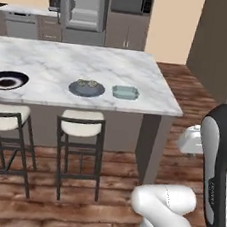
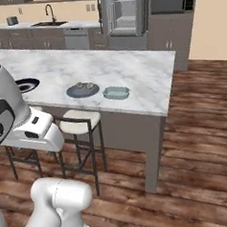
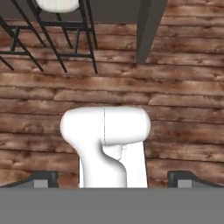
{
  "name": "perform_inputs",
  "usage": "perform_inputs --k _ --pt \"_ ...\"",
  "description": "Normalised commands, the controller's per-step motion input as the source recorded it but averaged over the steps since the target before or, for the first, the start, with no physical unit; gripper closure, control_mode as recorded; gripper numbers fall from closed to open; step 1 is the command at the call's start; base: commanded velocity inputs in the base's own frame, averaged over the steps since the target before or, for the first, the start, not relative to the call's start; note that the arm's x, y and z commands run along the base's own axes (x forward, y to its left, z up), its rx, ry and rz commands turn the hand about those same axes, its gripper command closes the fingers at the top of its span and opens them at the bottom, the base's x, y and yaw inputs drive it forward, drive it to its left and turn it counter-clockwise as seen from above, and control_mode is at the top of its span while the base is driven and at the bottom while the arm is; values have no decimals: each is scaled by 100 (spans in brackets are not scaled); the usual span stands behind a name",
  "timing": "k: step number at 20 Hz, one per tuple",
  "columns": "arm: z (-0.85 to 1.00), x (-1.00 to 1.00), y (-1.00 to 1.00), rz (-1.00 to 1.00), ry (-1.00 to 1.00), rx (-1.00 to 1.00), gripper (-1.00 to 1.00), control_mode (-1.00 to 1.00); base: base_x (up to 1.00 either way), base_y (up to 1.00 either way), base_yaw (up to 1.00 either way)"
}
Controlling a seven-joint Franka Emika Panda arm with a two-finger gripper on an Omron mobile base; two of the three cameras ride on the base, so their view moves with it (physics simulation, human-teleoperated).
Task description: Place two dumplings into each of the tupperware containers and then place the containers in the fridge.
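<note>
- Hand view: gripper [image 3: 112,179] jaws wide apart, holding nothing, over wood floor [image 3: 183,109].
- Dumplings [image 1: 87,83] sit on a round plate [image 1: 86,89], teal container [image 1: 125,92] just right.

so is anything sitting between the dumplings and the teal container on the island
Nothing visible. The dumplings sit on the grey-blue plate, and the teal container lies just beside it on the marble island, with bare counter between them.

Dumplings [image 1: 87,83] on grey-blue plate, teal container [image 1: 125,92] just beside, fridge [image 1: 84,4] open behind
</note>
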Motion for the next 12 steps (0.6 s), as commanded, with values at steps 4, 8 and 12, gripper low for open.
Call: perform_inputs --k 4,8,12 --pt "0 0 0 0 0 0 -100 100 81 97 -40" --pt "0 0 0 0 0 0 -100 100 100 32 -7" --pt "0 0 0 0 0 0 -100 100 95 2 -10"
